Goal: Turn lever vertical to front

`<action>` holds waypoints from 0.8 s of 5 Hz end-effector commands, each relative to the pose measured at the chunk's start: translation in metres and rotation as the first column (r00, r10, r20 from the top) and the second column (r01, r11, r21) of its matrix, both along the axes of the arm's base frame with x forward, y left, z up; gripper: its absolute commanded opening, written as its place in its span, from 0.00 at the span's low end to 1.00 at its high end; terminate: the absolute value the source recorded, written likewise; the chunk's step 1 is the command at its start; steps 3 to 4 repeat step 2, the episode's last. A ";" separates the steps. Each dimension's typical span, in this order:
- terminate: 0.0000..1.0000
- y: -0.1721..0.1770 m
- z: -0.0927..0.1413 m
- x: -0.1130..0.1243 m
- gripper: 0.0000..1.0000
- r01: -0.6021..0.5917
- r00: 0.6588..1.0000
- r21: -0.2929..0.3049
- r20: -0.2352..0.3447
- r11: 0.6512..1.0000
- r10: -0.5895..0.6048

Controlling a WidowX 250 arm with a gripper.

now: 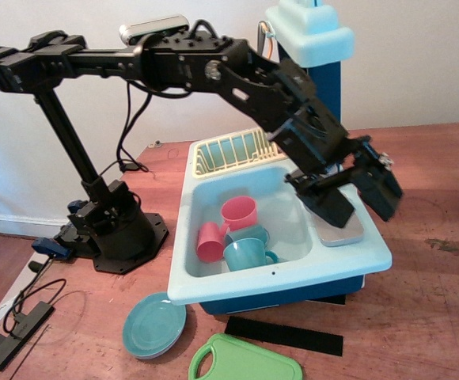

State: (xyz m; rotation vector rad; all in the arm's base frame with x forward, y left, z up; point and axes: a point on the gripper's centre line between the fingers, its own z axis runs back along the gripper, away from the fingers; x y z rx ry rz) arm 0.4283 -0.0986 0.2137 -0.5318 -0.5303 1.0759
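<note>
My gripper [368, 214] is open, its two black fingers [328, 202] spread wide and pointing down to the right over the right rim of the light blue toy sink [293, 273]. It hangs over the flat grey plate [342, 234], where the faucet base stands. The lever is hidden behind the gripper and arm. The faucet spout is also hidden by the arm.
In the basin lie two pink cups [238, 212] [208, 241] and two teal cups [247, 255]. A yellow dish rack [229, 150] sits at the back left and a blue tower [312, 47] behind. A teal plate [154, 324], green cutting board [245, 364] and black strip [285, 335] lie in front.
</note>
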 end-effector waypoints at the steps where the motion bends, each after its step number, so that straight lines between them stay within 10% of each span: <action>1: 0.00 0.015 0.019 0.013 1.00 0.066 0.996 0.010 0.062 0.998 -0.067; 2: 1.00 0.015 0.019 0.013 1.00 0.066 0.996 0.010 0.062 0.998 -0.067; 4: 1.00 0.015 0.019 0.013 1.00 0.066 0.996 0.010 0.062 0.998 -0.067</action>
